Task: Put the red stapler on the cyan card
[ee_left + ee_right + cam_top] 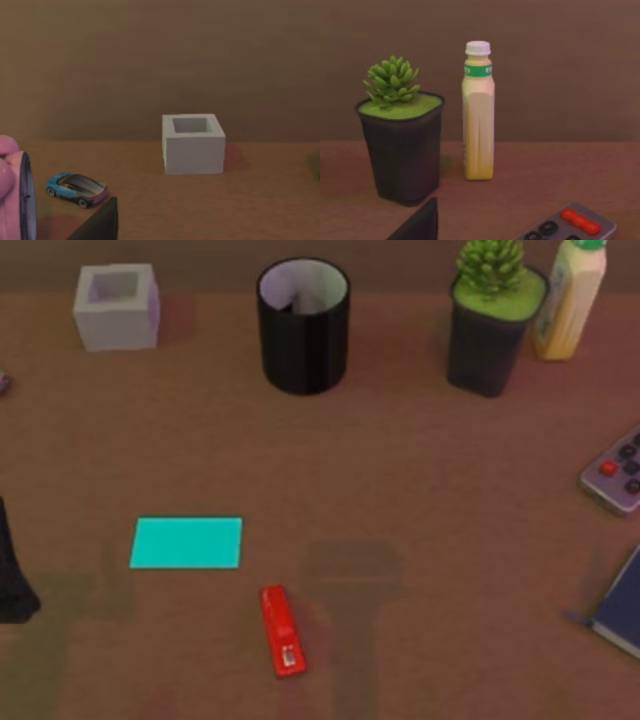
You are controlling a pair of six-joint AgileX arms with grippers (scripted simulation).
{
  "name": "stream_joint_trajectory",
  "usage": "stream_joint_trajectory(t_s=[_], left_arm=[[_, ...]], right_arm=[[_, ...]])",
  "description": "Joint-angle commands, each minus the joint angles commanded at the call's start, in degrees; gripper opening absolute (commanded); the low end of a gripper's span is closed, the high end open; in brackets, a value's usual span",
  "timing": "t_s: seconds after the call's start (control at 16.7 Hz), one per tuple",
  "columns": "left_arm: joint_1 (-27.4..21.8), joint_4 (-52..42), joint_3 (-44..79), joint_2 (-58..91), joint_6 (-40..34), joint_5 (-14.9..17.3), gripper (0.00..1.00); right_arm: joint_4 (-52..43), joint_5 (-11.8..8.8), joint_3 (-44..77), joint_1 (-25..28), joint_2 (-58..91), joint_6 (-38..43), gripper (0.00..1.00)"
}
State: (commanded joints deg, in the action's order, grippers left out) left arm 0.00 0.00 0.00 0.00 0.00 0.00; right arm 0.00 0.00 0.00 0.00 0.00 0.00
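The red stapler (283,631) lies flat on the brown desk (420,490) at about 6 o'clock in the top view, its long axis running nearly 12-to-6 with a slight tilt and its small pale patch at the 6 o'clock end. The cyan card (187,543) lies flat just up toward 10 o'clock from it, close by but not touching; nothing rests on the card.

Along the 12 o'clock edge of the desk stand a grey open box (118,307) at 11 o'clock, a black cup (303,326) near 12, a potted succulent (493,320) at 1 o'clock and a yellow bottle (570,300) just beside the pot. A grey remote (616,473) with a red button sits at 3 o'clock, and a dark blue notebook (622,605) at 4 o'clock.

The left arm (12,575) shows only as a dark shape at 9 o'clock (whether its fingers are spread or closed, I cannot tell). In the left wrist view a blue toy car (76,189) lies near the grey box. Part of the right arm's fingers can be made out in the right wrist view.
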Motion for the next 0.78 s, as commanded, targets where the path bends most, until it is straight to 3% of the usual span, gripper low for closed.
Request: stream_joint_trajectory(t_s=[0.36,0.78], left_arm=[[-3.1,-4.2,5.8,6.0,-4.0,0.2,1.0],[-15.6,-23.3,30.3,39.1,-21.1,0.0,1.0]], right_arm=[[0.0,0.0,0.0,0.0,0.0,0.0,1.0],[0.0,0.0,0.0,0.0,0.0,0.0,1.0]])
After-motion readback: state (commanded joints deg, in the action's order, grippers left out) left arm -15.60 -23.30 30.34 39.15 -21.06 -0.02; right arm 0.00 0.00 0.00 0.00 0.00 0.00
